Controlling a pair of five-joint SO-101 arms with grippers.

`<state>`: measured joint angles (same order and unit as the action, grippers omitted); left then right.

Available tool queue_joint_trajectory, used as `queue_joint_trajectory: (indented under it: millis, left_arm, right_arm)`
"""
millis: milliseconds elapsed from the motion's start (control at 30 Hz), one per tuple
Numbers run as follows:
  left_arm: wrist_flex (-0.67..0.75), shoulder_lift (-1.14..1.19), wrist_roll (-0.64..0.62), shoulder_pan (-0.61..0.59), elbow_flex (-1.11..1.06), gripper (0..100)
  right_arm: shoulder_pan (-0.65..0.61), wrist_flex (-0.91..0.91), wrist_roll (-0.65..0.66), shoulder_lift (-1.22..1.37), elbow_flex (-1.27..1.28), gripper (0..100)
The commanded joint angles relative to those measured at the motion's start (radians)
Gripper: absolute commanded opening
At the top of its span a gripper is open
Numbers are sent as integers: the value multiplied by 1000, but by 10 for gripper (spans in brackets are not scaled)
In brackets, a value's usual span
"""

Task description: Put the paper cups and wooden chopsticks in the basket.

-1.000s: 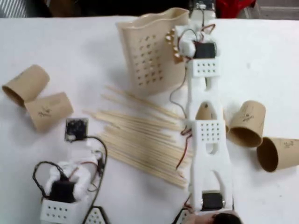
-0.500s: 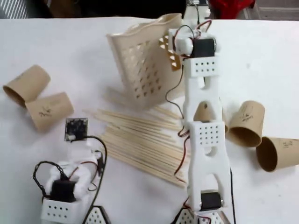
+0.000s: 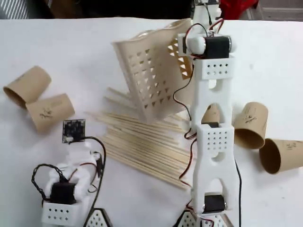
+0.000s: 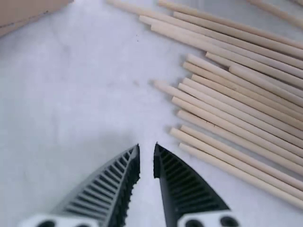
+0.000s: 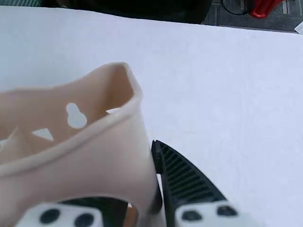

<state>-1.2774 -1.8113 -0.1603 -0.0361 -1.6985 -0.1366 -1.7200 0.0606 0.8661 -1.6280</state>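
I hold the tilted basket (image 3: 147,80) clamped by its rim in the right gripper (image 5: 150,161). The chopsticks (image 3: 142,142) point their ends at my left gripper (image 4: 146,151), barely parted, so left's closer.

surface: white table (image 3: 265,52) | behind: dark gap (unlit) | far edge: red object (image 3: 238,6)
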Motion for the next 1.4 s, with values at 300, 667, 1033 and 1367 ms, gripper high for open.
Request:
queue_joint_trajectory:
  millis: [300,667,1033,1367]
  left_arm:
    - [17,-5,8,-18,5,76]
    - [17,-5,8,-21,5,76]
    - [17,-5,8,-18,5,76]
    - [17,-5,8,-16,5,76]
  right_arm:
    - [-21,229,12,-372,434,15]
    - [-21,777,-167,-90,427,15]
    - [-16,1299,-218,148,436,15]
    - [-4,1419,-216,352,410,15]
